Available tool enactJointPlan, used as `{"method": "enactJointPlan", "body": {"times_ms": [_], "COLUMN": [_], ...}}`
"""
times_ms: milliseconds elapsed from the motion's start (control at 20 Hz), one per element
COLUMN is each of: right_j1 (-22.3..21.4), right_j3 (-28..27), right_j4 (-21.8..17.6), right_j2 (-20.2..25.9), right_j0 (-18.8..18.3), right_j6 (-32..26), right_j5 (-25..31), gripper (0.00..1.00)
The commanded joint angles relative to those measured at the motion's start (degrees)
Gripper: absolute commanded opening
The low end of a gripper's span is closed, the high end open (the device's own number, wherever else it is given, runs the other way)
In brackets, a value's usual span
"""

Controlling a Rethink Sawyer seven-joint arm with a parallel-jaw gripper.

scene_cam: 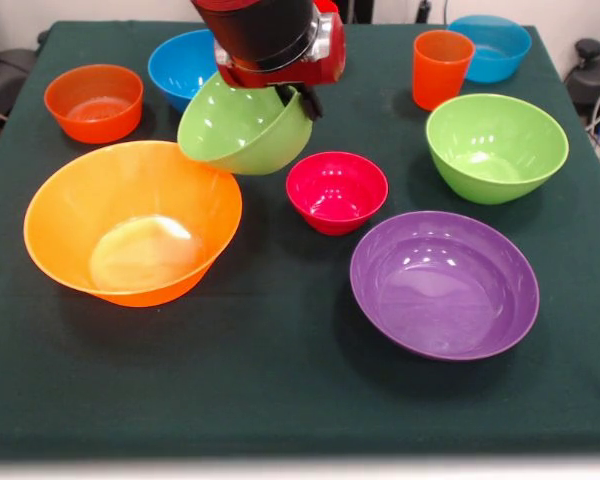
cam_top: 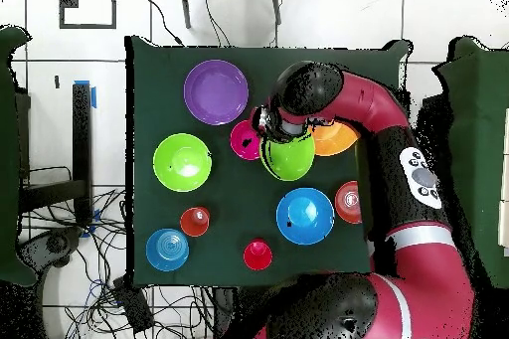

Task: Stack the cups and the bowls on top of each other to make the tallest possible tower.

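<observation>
The jaws grip a green bowl by its rim, tilted above the surface; it may slip and strike the red bowl or orange bowl.

The arm is cut off by the front view's top edge, and its wrist hides the far rim of the lifted green bowl. The gripper shows plainly, its dark fingers closed on that bowl's rim. The same bowl covers part of the blue bowl behind it. From overhead, the arm hides most of the big orange bowl and the edge of the small orange-red bowl. The red cup, seen overhead, is mostly hidden behind the arm in the front view.
</observation>
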Motion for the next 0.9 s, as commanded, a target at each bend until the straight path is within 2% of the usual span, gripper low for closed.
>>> {"method": "enactJointPlan", "body": {"times_ms": [50, 400, 900], "right_j1": [2.3, 1.2, -1.4], "right_j3": [-3.7, -4.9, -7.1], "right_j4": [-4.4, -5.0, -5.5], "right_j2": [4.8, 5.8, 6.5], "right_j0": [-1.2, -1.0, -0.5], "right_j6": [-16.4, -15.9, -14.1], "right_j5": [6.0, 8.9, 16.0], "gripper": [0.0, 0.0, 0.0]}}
